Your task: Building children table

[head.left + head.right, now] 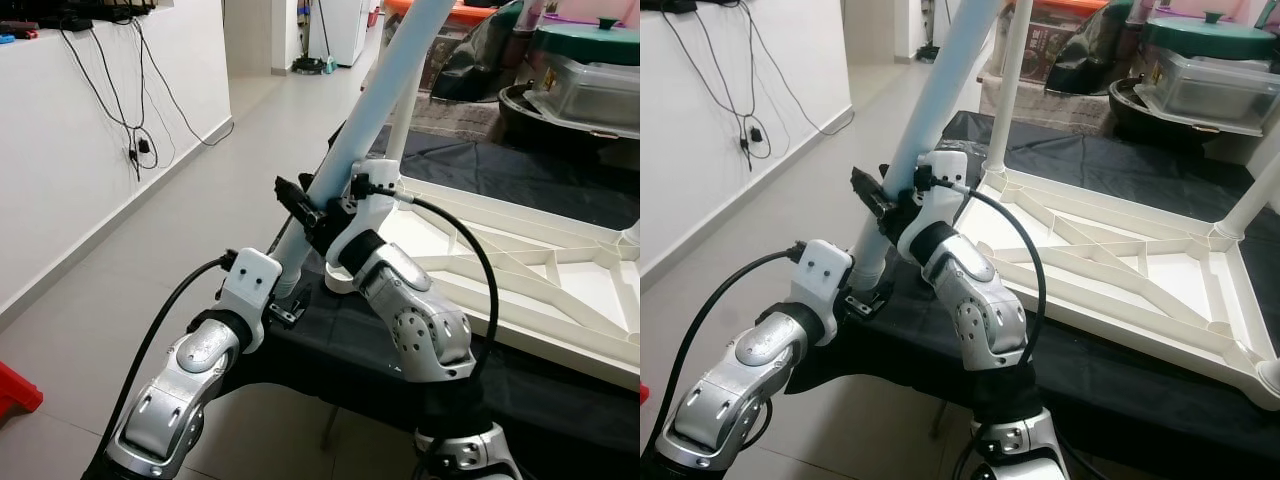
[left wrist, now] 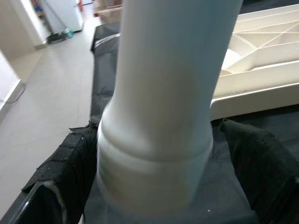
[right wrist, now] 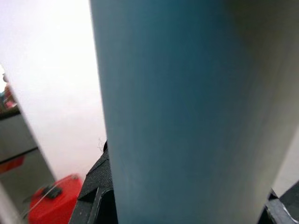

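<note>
A long light-blue table leg leans up and to the right over the near left corner of the black-covered table. My left gripper is open around its lower end, where the leg sits between black fingers. Higher up the leg, my right gripper is shut on it. The white tabletop lies upside down on the cloth, ribs showing. A white leg stands upright in its far left corner, another leg at the far right corner.
A white wall with hanging cables runs along the left, with open tiled floor beside the table. A red object lies on the floor at the near left. Pots and containers are stacked at the back right.
</note>
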